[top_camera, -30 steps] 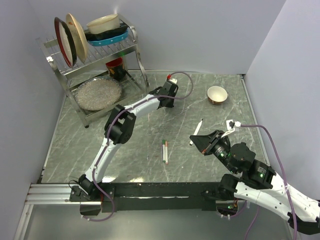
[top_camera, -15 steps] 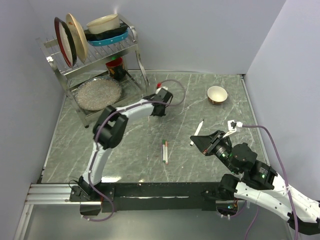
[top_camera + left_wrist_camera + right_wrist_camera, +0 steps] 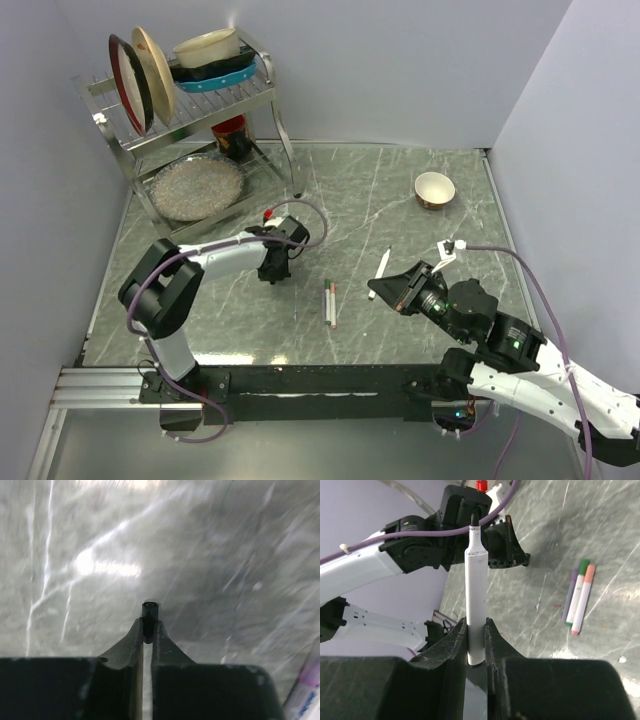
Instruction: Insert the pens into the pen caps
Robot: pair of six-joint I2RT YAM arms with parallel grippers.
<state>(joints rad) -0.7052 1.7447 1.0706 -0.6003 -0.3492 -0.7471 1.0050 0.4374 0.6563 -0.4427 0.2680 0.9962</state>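
My right claw [image 3: 476, 626] is clamped on an uncapped white pen [image 3: 476, 580], nib outward. My left claw [image 3: 148, 629], arm folded low, pinches a black pen cap [image 3: 149, 610]. Three capped pens [image 3: 330, 302] lie between the claws on the marble table [image 3: 400, 210]. Bowl [image 3: 434, 188] and dish rack [image 3: 190, 120] are at the far wall.

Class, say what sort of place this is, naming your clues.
Probably a robot lab bench mimicking a kitchen counter: plain walls enclose a marble-patterned table, a dish rack holds plates, and the left arm and right arm are mounted at its edge.
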